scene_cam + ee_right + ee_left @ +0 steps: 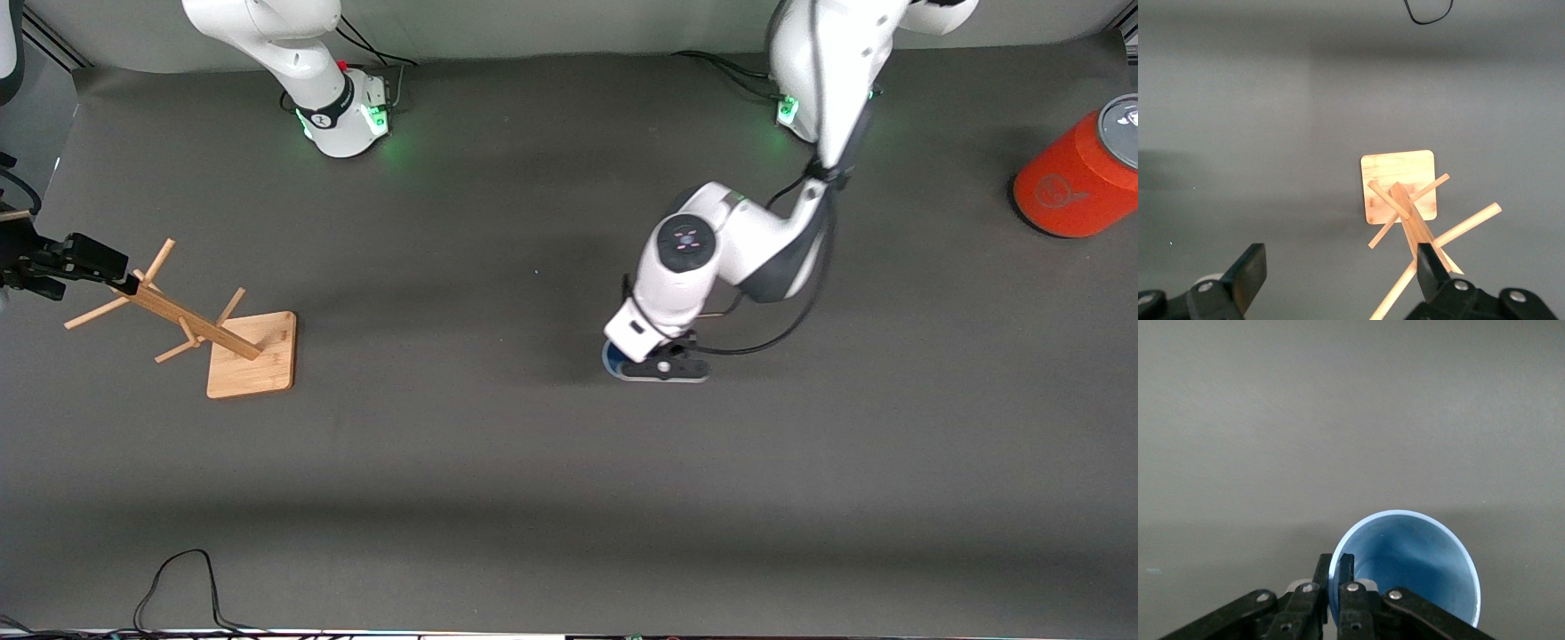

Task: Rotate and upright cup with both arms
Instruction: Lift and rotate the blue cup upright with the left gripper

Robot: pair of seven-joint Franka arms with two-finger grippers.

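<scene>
The pale-blue cup (1411, 567) shows its open mouth to the left wrist view. My left gripper (1335, 563) is shut on its rim, one finger inside and one outside. In the front view the left gripper (662, 364) points down at the middle of the table. It hides most of the cup (613, 360), of which only a blue edge shows. I cannot tell whether the cup rests on the table. My right gripper (93, 260) is open and empty, over the top of the wooden rack (191, 320). It also shows in the right wrist view (1341, 263).
The wooden rack (1401, 200) with its pegs stands on a square base toward the right arm's end of the table. A big orange grey-lidded cylinder (1076, 178) lies at the left arm's end. A black cable (178, 578) loops at the table edge nearest the front camera.
</scene>
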